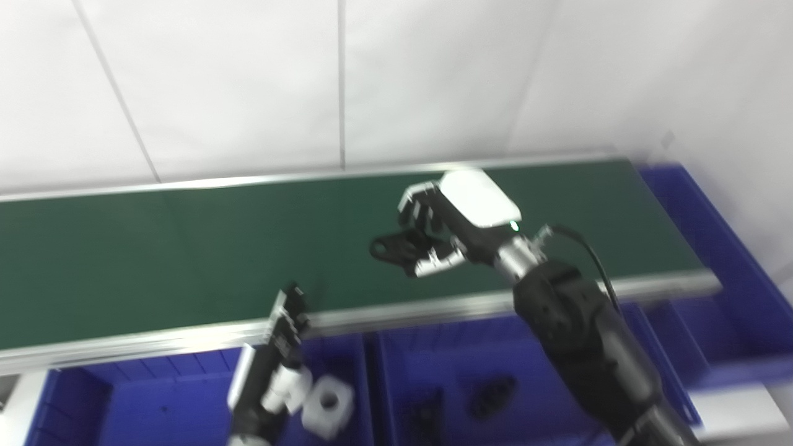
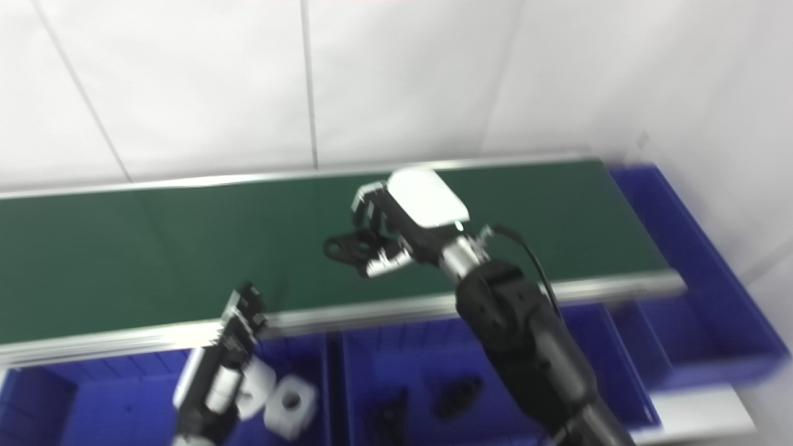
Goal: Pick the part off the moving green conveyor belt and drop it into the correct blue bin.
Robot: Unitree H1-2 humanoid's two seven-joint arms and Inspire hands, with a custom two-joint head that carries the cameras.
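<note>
Black part (image 1: 391, 246) is pinched in the right hand's (image 1: 441, 224) fingers (image 1: 438, 260), eyelet end sticking out past the fingertips, away from the wrist. Rest of the part is buried in the grasp, so I can't tell how deep the hold goes. Looks lifted clear of the belt (image 1: 186, 260), but motion blur makes contact hard to rule out.

Palm faces down with the white back plate up. That suits a top-down grab off a moving surface, and it leaves the part hanging free for a drop.

Directly under the fingers is green belt, nothing else on it that I can see. Toward the wrist, past the belt's near rail, sits the middle bin (image 1: 433, 371) with dark parts (image 1: 490, 396) in it. They look like the same kind as the held one, so my guess is that's the target. Short pull back over the rail should do it.

Left hand (image 1: 286, 322) hangs low beside the rail, over the left bin (image 1: 155, 396). Fingers are blurred and seen edge-on; they look fairly straight with nothing between them, but I can't tell for sure. Just below them, white blocks (image 1: 327, 404) with holes lie in that bin. Different type, wrong destination.

Another bin (image 1: 731, 297) wraps the belt's end, well off to the wrist side of the right hand. Contents not visible.

Risk: one-ended pinch, so the part could swing or slip during the move.
</note>
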